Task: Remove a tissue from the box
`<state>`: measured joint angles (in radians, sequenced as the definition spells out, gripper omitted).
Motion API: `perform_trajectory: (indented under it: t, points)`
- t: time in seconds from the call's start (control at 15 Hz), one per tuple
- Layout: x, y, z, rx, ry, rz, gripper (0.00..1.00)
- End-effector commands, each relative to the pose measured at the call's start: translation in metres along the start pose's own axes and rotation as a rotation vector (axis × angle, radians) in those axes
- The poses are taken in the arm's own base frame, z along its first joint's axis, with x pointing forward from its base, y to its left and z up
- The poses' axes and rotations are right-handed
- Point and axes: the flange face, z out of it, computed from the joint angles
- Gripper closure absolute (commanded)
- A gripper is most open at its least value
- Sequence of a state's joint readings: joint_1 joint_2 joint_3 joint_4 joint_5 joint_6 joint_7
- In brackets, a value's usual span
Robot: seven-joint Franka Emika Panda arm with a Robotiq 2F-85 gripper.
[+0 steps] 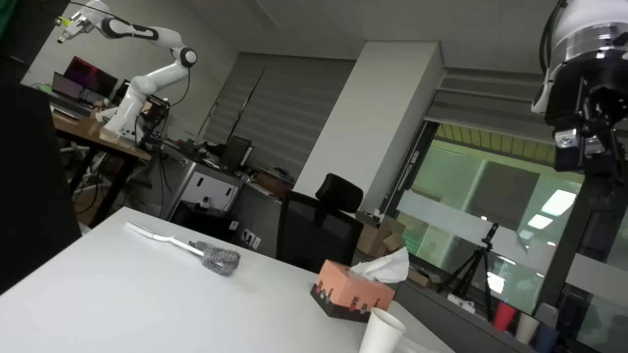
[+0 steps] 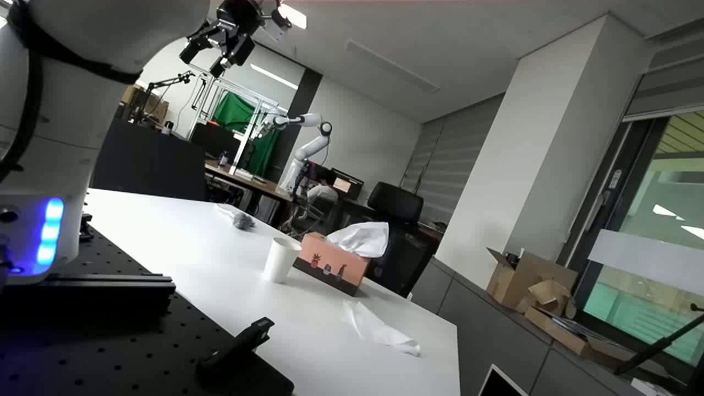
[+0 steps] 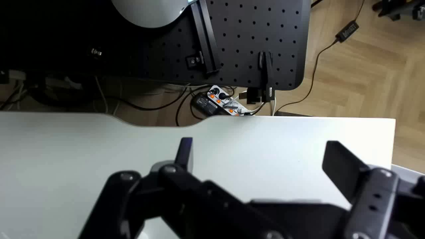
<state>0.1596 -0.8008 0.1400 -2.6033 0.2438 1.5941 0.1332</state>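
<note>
Orange box, white tissue standing out of its top

Printed along the sides are small plants, a pineapple among them, over a dark band at the foot. The box sits on the white table, and the tissue's lower end is tucked down in its opening. Near it a cup stands upright; I can't see far enough down to tell what it holds. By the window, an open carton holds a dark thing, too small to name.

As for the tissue, it is thin and softly creased, fanned wide and drooping to one side. A loose tissue lies on the table just beside the box, long, narrow and rumpled. Farther along lies a brush with a grey, fuzzy head.

Up high, well apart from both tissues, hangs the gripper, its fingers spread wide.
</note>
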Motion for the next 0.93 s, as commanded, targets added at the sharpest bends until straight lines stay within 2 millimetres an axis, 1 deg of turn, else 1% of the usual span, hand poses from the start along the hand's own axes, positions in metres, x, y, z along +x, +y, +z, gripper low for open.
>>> perform_trajectory:
  t: [0.0,0.67,0.87]
  points:
    - [0.0,0.0,0.0,0.0,0.0,0.0,0.0]
    - [0.0,0.0,0.0,0.0,0.0,0.0,0.0]
    - [0.024,0.019,-0.006,-0.03,0.104,0.062,0.0]
